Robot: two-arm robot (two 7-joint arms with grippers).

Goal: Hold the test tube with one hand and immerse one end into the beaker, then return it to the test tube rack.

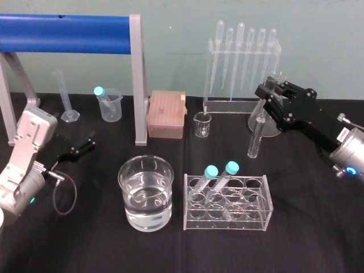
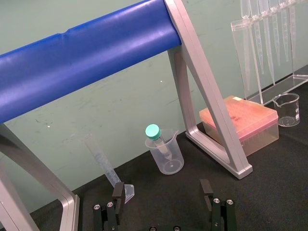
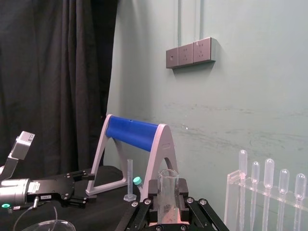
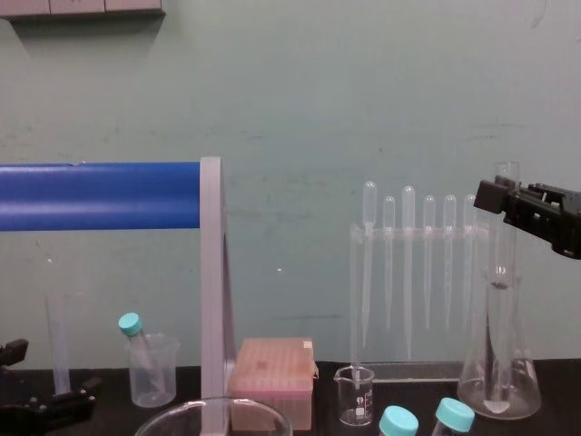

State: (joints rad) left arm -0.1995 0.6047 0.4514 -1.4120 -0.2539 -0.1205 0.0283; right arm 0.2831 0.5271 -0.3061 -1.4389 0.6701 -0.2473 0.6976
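Bench (image 1: 85,239) layout with the test tube lifted out of its rack. The right hand (image 1: 265,101) is at the far right of the bench, pinching the upper part of the test tube (image 1: 255,136) between its two fingers. The tube hangs nearly upright, open end uppermost, just in front of the conical flask (image 1: 273,126). Whether its lower end touches the bench cannot be told. In the right wrist view the tube (image 3: 168,185) rises between the pads of the right hand (image 3: 168,195), and in the chest view the same tube (image 4: 501,300) overlaps the outline of the flask (image 4: 522,381) below the right hand (image 4: 508,202). The beaker (image 1: 169,187), partly filled with clear liquid, stands at the front centre of the bench, well apart from the tube. The test tube rack (image 1: 227,219) stands just beside the beaker on the robot's right, carrying two leaning turquoise-capped tubes (image 1: 219,179). The left hand (image 1: 88,143) rests low at the left of the bench, its fingers (image 2: 118,192) spread with nothing between them. Behind stand a pipette stand (image 1: 242,62), a small glass beaker (image 1: 202,125), a pink tip box (image 1: 166,114) and a plastic beaker (image 1: 111,108).
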